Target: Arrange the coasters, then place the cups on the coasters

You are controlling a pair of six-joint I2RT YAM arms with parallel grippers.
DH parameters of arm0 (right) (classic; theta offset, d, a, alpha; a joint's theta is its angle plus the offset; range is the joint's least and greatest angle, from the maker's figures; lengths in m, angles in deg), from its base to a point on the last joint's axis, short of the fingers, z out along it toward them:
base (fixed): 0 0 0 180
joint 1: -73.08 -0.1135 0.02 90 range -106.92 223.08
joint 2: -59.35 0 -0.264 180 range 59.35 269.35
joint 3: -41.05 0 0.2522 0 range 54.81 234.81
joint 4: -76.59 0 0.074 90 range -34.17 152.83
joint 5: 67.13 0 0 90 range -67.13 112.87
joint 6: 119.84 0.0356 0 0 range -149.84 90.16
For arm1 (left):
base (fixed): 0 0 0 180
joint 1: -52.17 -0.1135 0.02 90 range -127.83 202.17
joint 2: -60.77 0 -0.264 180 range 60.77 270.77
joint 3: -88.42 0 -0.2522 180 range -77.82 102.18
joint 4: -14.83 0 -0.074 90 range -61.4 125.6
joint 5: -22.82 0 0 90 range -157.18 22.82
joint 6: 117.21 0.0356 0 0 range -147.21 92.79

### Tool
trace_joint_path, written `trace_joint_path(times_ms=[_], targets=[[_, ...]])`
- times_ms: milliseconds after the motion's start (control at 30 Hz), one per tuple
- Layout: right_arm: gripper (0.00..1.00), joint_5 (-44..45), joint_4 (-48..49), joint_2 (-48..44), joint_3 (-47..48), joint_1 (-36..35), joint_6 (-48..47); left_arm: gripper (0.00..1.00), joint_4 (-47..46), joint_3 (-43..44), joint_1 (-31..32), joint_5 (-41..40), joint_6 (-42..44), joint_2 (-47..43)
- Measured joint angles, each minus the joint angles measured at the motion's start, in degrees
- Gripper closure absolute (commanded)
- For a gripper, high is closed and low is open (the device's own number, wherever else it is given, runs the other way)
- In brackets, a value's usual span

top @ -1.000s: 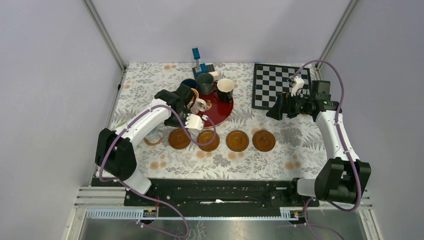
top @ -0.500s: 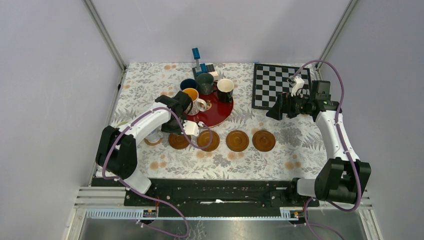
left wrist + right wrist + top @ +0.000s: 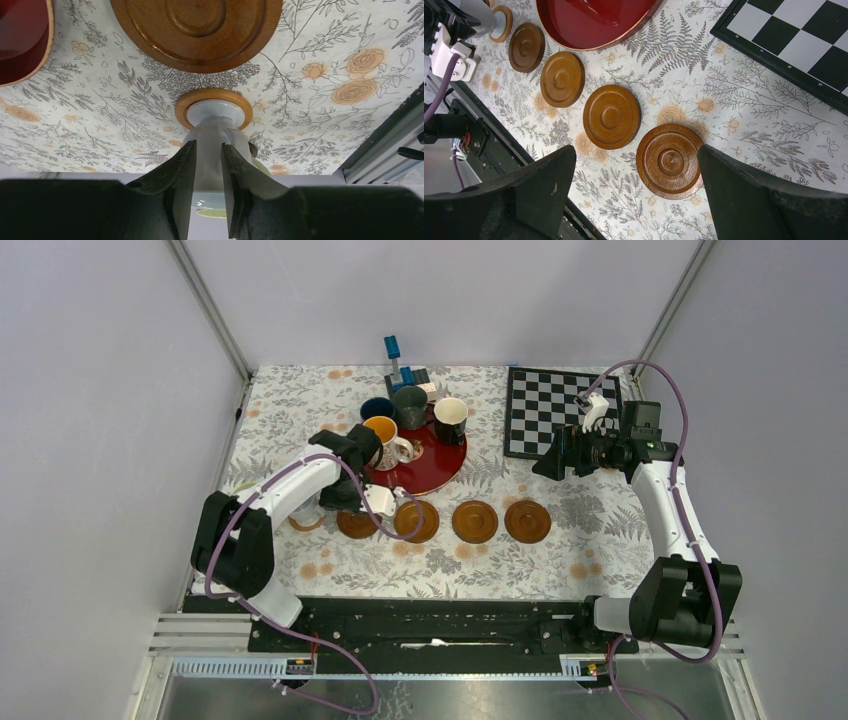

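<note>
My left gripper (image 3: 207, 145) is partly open near a pale cup (image 3: 215, 125), whose base rests in the tan leftmost coaster (image 3: 213, 95). From above, that cup (image 3: 307, 506) and my left gripper (image 3: 322, 502) are at the row's left end. Beside it lie several brown coasters (image 3: 357, 523) (image 3: 416, 521) (image 3: 474, 521) (image 3: 527, 521) in a line. On or beside the red tray (image 3: 440, 465) stand the patterned cup (image 3: 383, 430), dark blue cup (image 3: 377, 408), grey-green cup (image 3: 409, 400) and black cup (image 3: 450, 415). My right gripper (image 3: 635, 148) hangs open above the rightmost coaster (image 3: 669, 161), holding nothing.
A chessboard (image 3: 560, 410) lies at the back right, under my right wrist. A blue upright object (image 3: 395, 360) stands behind the tray. The flowered cloth (image 3: 600, 540) covers the table; the black rail (image 3: 430, 625) runs along the near edge.
My left wrist has drawn back from the tray toward the near side and sunk lower, nearing the pale cup. The patterned cup now shows more fully. The right arm has not moved.
</note>
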Motion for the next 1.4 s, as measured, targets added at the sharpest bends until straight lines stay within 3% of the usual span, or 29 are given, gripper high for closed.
trace_joint_path(times_ms=[400,1400], targets=[[0.02,-0.3,0.0,0.0,0.0,0.0,0.0,0.71,2.5,2.9,0.0,3.4,-1.1,0.7],[0.02,-0.3,0.0,0.1,0.0,0.0,0.0,0.7,3.5,1.4,-3.0,1.8,0.0,2.4]])
